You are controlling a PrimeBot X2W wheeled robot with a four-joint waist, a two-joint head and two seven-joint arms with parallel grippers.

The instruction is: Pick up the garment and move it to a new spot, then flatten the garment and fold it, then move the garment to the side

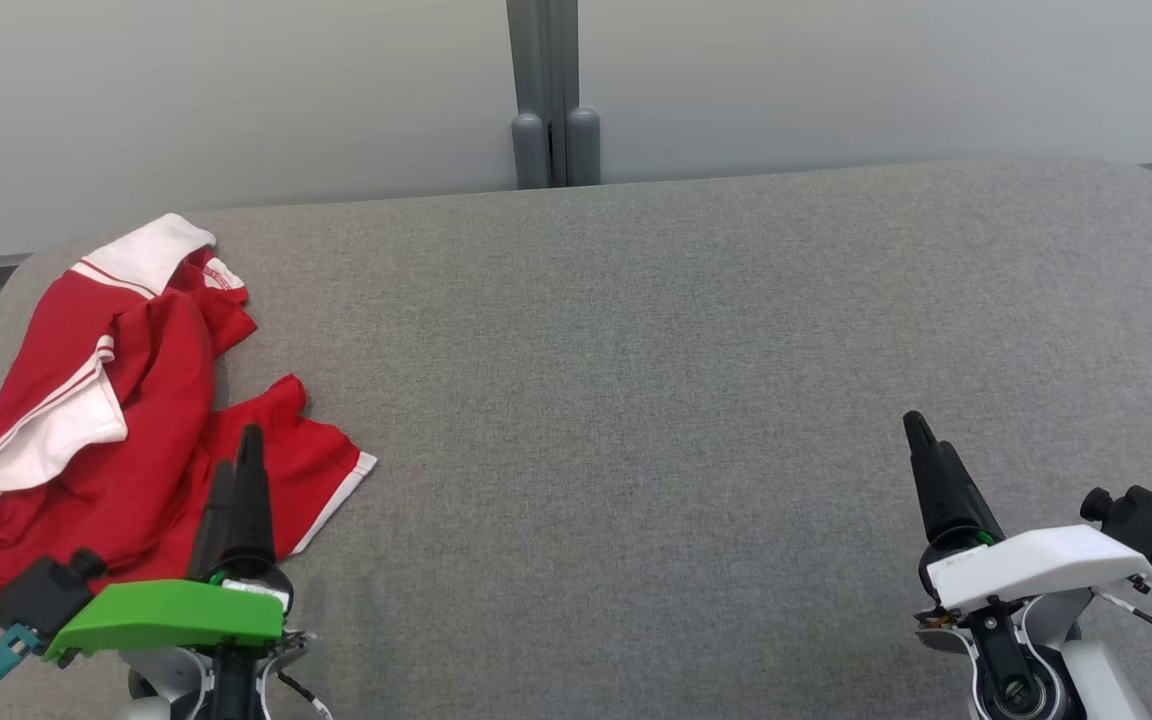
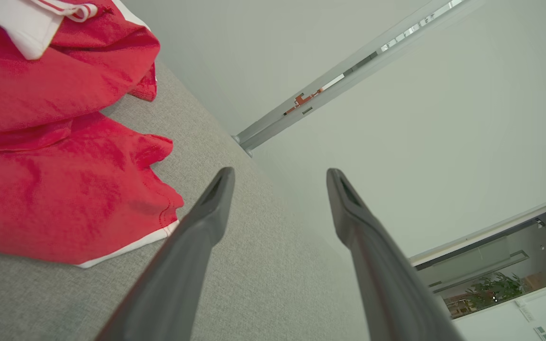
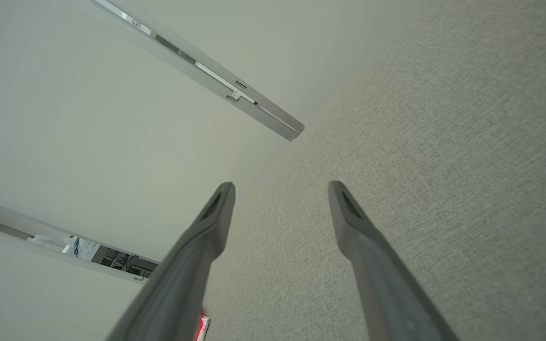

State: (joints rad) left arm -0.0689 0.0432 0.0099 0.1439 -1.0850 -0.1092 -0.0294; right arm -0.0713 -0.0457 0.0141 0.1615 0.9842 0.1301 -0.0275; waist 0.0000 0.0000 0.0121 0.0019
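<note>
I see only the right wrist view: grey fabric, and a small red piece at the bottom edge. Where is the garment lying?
Observer: In the head view the garment lies crumpled at the robot's left end of the grey cushion. It is red with white trim.
Operator: Is it flattened, or held by something?
Observer: Neither. The left end effector is open beside the garment's edge, with nothing between its fingers.
Operator: And where is my right end effector relative to it?
Observer: The right end effector is at the opposite side, with bare cushion between it and the garment.
</note>
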